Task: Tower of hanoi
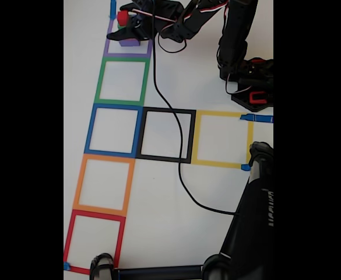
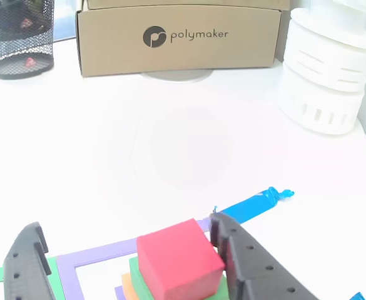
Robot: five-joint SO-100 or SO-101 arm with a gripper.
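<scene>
A stack of square blocks stands in the purple tape square (image 1: 127, 54) at the top left of the fixed view. A red cube (image 2: 177, 264) tops it, over a green layer (image 2: 142, 280), an orange layer (image 2: 127, 287) and a purple base (image 1: 130, 42). My gripper (image 2: 126, 232) is open and straddles the stack. The right finger (image 2: 242, 262) sits close against the red cube (image 1: 122, 16); the left finger (image 2: 27, 269) stands well apart from it. In the fixed view the gripper (image 1: 127, 29) reaches in from the arm at the top.
Tape squares run down the table: green (image 1: 122, 60), blue (image 1: 115, 107), orange (image 1: 103, 157) and red (image 1: 94, 214), with black (image 1: 167, 111) and yellow (image 1: 220, 115) to the right. A black cable (image 1: 179, 146) crosses them. A cardboard box (image 2: 179, 37), white drum (image 2: 323, 69) and mesh cup (image 2: 17, 37) stand behind.
</scene>
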